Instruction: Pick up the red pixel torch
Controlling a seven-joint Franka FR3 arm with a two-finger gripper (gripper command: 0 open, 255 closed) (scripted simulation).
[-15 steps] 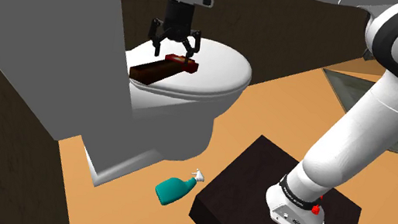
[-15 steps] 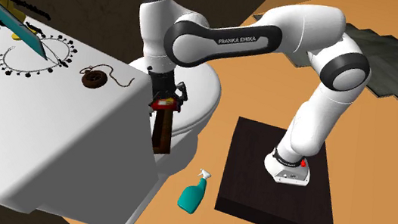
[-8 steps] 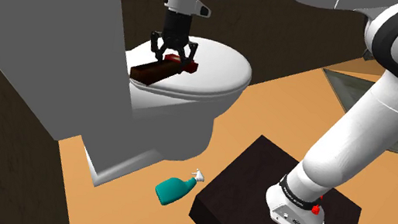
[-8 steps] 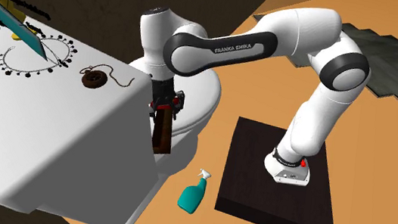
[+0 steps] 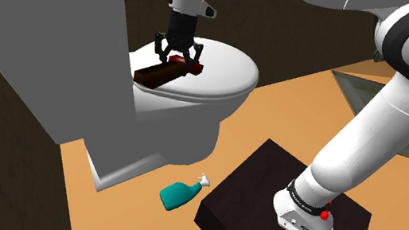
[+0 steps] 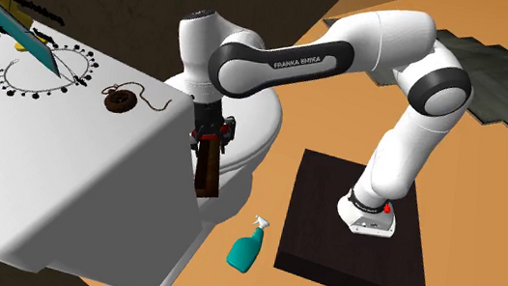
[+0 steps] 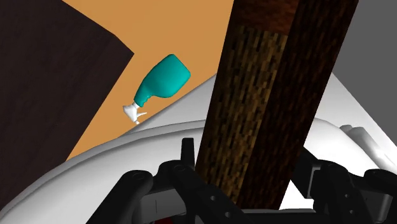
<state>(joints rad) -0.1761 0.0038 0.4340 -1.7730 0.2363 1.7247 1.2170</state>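
reaching down over the closed white toilet lid point(image 5: 228, 73), sat with the gripper point(image 5: 177, 54) lowered around the red end of the red pixel torch point(image 5: 152, 72). found that torch lying flat on the lid, dark brown along its shaft, its other end pointing toward the big grey tank point(image 5: 44, 34) at the shoulder view's left. against a second ago, had dropped from a hover above the torch down to its level and drawn the claw in from a wider spread; against half a second ago, showed no shift at all. could not tell whether the claw truly pinched the torch or merely bracketed it. left the torch lying where it had lain before. lower down, noted a teal spray bottle point(image 5: 178, 195) on its side on the orange floor point(image 5: 275, 111), just beside the dark stand point(image 5: 242, 187).
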